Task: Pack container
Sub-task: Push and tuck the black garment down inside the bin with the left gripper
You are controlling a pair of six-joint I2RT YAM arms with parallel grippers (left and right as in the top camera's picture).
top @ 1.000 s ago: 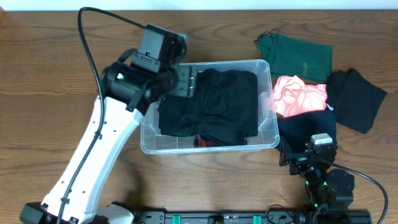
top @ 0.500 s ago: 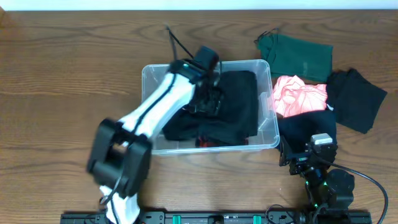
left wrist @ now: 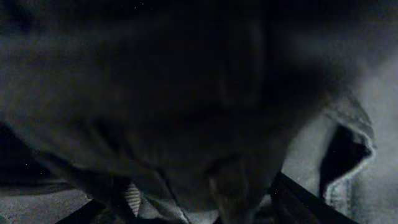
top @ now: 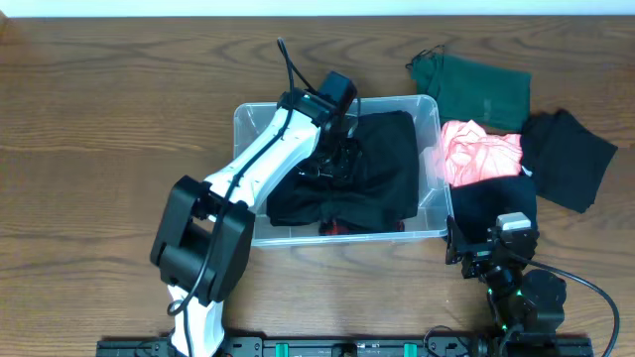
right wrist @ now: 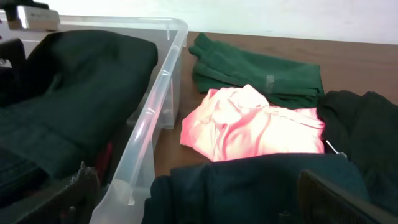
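1. When the overhead view was read, the container (top: 298,236) was found at the centre of the frame on the table (top: 99,149). A black garment (top: 382,164) was heaped inside it, and a strip of red showed at the heap's lower edge. The left gripper (top: 337,161) was sunk into that heap at upper middle. How wide it stood, and whether cloth was caught in it, could not be told. It was judged that any pressing should be kept straight down and toward the middle of the heap, so that the thin walls would not be shoved aside.
2. From the left wrist, little but dark cloth (left wrist: 186,93) was shown, close against the lens, and the claw's state could not be told here either. A slow lift was advised, in case a fold was snagged.
3. From the right wrist, the right gripper (right wrist: 205,202) was seen spread wide and holding nothing, low in the frame over a dark garment (right wrist: 261,180). A pink garment (right wrist: 249,127) at centre and a green garment (right wrist: 261,71) above it lay outside the container, whose wall stood at left. One of these was judged a fair next item once room had been flattened.
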